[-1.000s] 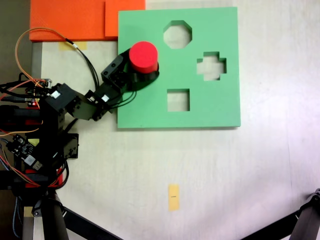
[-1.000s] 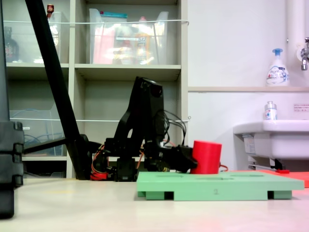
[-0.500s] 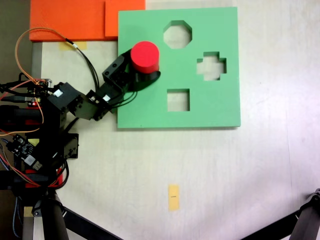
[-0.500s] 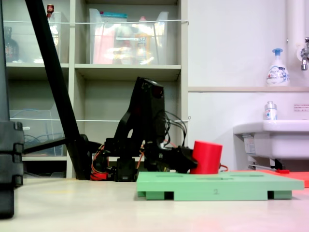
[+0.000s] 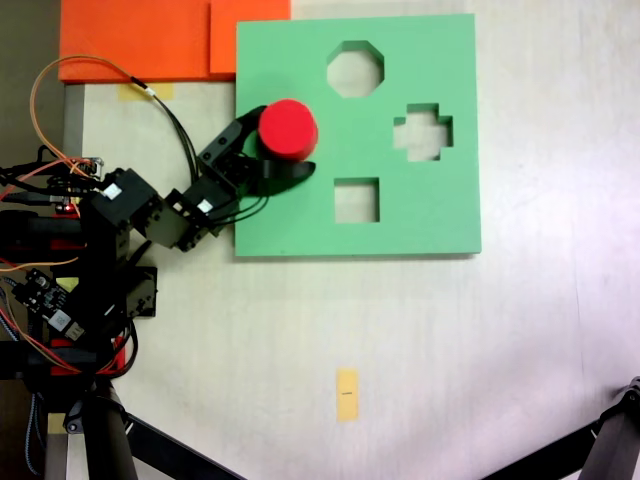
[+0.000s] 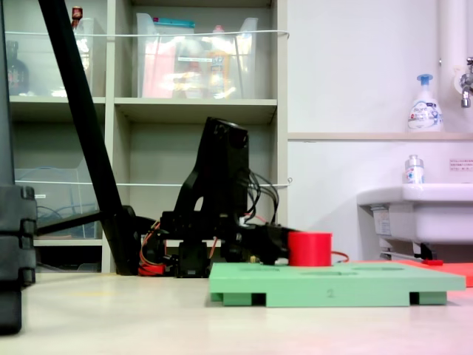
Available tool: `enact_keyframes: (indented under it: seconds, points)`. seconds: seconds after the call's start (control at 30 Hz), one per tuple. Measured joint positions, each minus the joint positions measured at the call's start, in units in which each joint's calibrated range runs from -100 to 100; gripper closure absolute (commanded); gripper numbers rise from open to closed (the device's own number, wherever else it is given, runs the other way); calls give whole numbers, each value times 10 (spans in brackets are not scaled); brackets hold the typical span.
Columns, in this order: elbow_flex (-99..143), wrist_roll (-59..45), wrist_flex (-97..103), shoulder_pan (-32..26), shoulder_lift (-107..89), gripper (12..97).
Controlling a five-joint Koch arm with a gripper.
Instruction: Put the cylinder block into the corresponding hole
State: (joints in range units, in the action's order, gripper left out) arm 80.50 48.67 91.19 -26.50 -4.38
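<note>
The red cylinder block [image 5: 288, 129] stands on the left part of the green foam board [image 5: 420, 215], sunk partway into it. It covers the corresponding hole, so the round cutout is hidden. From the side, the cylinder block [image 6: 310, 249] sticks up only a short way above the board [image 6: 332, 285]. My gripper [image 5: 285, 140] reaches in from the left. Its jaws stand spread on either side of the block, the lower one a little apart from it. In the side view the gripper [image 6: 277, 244] hangs low over the board, just left of the block.
The board also has an octagonal cutout [image 5: 355, 68], a cross cutout [image 5: 423, 131] and a square cutout [image 5: 356, 200]. Orange foam sheets [image 5: 140, 40] lie at the top left. A yellow tag [image 5: 347, 394] is stuck to the table. The arm's base and wires [image 5: 70, 250] are at the left.
The cylinder block has dropped lower into the board. The jaws have spread apart from it, and the gripper has lowered slightly.
</note>
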Motion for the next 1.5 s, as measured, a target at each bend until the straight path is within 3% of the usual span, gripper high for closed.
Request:
enact_keyframes:
  seconds: [0.3,0.43,0.5,0.57,0.67,0.73,0.9,1.03,1.27,1.5]
  points:
    - [34,0,11,4,-37,421]
    - [99,1,8,3,-267,429]
    - [101,7,-40,1,-447,505]
    - [103,10,-160,-1,-658,544]
    - [90,10,-431,-1,-917,514]
    - [74,10,-537,5,-949,489]
    - [28,-1,-539,62,-949,527]
    - [-64,-79,-625,119,-949,597]
    - [-73,-323,-704,221,-949,605]
    - [24,-547,-709,288,-949,608]
